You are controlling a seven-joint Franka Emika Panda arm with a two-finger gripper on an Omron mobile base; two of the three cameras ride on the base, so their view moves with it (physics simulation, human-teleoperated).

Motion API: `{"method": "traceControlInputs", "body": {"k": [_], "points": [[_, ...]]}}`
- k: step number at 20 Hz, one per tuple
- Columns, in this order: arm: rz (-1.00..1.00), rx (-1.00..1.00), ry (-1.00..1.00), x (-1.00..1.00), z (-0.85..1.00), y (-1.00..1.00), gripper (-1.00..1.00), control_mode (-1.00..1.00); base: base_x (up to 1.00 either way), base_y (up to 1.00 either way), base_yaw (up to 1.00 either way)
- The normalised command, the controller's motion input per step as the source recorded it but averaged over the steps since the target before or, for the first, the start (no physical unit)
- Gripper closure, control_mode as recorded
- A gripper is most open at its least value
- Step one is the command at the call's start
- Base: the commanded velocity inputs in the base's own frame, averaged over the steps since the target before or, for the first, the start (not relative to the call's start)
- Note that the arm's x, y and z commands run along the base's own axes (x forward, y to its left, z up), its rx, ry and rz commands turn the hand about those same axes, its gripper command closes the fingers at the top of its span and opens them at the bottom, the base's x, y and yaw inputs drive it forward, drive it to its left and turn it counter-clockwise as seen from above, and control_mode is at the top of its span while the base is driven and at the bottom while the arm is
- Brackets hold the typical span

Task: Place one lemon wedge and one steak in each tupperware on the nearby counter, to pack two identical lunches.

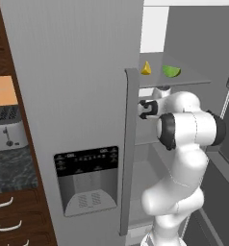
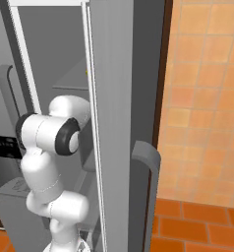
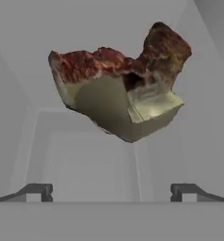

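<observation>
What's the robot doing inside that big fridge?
The white robot arm is reaching into the open fridge. Its gripper is open, with a lumpy brown-and-red steak right in front of it, not grabbed yet. On a shelf higher up sit a yellow lemon wedge and a green lime wedge. It looks like the robot is about to pick up the steak.

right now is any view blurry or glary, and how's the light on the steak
Hand view: the steak looms close, reddish top lit, pale underside shaded, edges slightly soft. Left base view: flat even light, no glare, lemon wedge and lime wedge small but sharp. Right base view: flat, shadowless.
</observation>
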Motion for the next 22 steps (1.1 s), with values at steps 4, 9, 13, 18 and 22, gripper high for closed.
{"method": "traceControlInputs", "body": {"k": [4,9,13,18,22], "points": [[-0.1,0.01,0.09,-1.0,-0.05,0.02,-1.0,-1.0,0.0,0.0,0.0],[-0.1,0.0,-0.06,-0.1,0.04,0.0,-1.0,-1.0,0.0,0.0,0.0],[-0.02,0.0,-0.03,0.56,0.0,-0.03,-1.0,-1.0,0.0,0.0,0.0],[0.0,0.0,-0.01,0.69,0.0,-0.13,-1.0,-1.0,0.0,0.0,0.0],[0.0,0.0,0.0,0.49,0.0,-0.31,-1.0,-1.0,0.0,0.0,0.0]]}}
